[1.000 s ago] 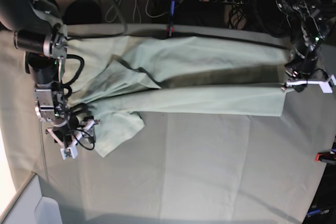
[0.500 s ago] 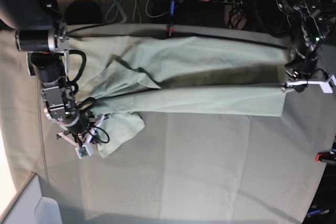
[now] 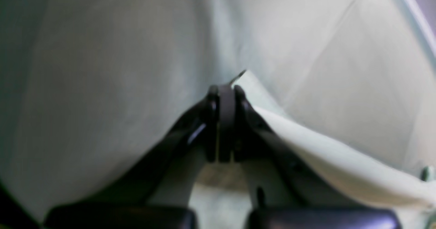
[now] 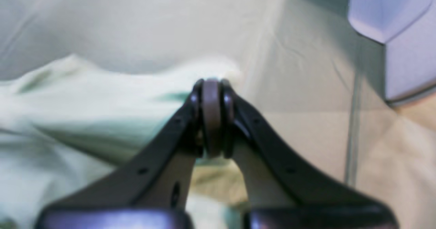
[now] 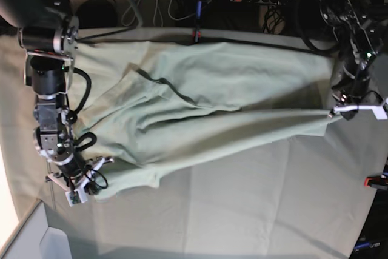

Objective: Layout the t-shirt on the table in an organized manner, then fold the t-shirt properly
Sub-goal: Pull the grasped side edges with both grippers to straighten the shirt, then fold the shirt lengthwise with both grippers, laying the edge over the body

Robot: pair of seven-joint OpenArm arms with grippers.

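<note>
Both end effectors, left (image 5: 332, 113) and right (image 5: 91, 168), are gripping the t-shirt (image 5: 200, 107), now spreading wider across the tabletop (image 5: 254, 198).

The t-shirt (image 5: 212, 107) is a pale mint-green garment of soft fabric, spread lengthwise across the far half of the desk (image 5: 242, 210), reaching from about 9 o'clock to 3 o'clock in the base view. Its 3 o'clock corner tapers to a point, lifted and pulled taut. A dark-edged fold runs diagonally through its middle, and creases fan out toward 8 o'clock, where the near corner is drawn out. The desk is a wide flat surface covered in creased grey-green cloth, bare toward 6 o'clock, much larger than the shirt.
</note>
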